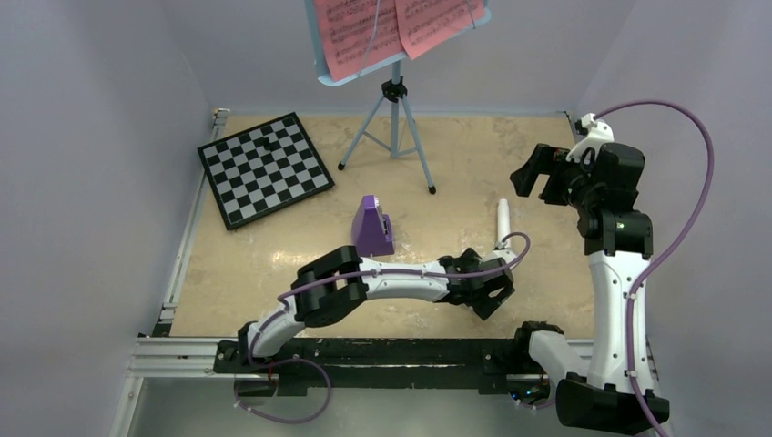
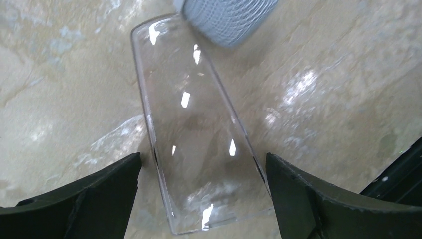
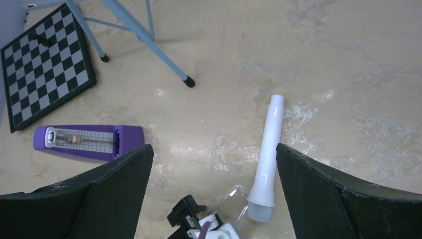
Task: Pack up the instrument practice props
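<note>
The light-blue music stand [image 1: 394,100] with pink sheet-music pages [image 1: 396,27] stands at the back on its tripod. The purple metronome wedge [image 1: 372,228] sits mid-table and also shows in the right wrist view [image 3: 89,142]. A clear cover [image 2: 199,129] lies flat, apart from the wedge, between the spread fingers of my open left gripper [image 2: 203,159], which do not touch it. The white tube [image 3: 267,149] lies just beyond the cover, its grey mesh end [image 2: 229,20] nearest. My right gripper [image 3: 214,147] hangs open high above the tube, holding nothing.
A black-and-white chessboard [image 1: 264,168] lies at the back left, beside the tripod legs [image 3: 144,37]. My left arm [image 1: 391,278] stretches low across the front of the table. Grey walls close in the table on the left, back and right.
</note>
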You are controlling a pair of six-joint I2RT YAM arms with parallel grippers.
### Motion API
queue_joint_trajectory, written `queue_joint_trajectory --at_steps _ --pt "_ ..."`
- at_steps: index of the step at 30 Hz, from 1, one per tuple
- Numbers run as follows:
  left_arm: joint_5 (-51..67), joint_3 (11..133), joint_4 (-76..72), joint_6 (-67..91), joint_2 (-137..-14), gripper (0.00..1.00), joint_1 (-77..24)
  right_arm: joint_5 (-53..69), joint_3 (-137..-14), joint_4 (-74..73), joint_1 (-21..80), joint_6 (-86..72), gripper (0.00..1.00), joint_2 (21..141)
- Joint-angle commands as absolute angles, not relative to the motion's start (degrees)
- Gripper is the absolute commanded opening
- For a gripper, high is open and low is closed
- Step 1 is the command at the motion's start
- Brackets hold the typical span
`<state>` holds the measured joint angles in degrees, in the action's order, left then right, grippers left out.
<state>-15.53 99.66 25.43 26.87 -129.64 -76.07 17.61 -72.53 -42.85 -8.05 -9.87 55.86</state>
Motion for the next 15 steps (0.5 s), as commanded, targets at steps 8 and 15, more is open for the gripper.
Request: queue_joint_trajectory --at_steps 8,15 --pt "-14.1 74.5 27.0 21.2 -116.6 0.96 -71.6 21.5 -72.0 -44.6 -8.3 -10.3 0.99 54.9" --pt "-8.4 57.8 13.8 16.1 -106.8 0.84 -70.9 22.9 -69.1 -45.8 -8.3 -9.4 0.97 54.9"
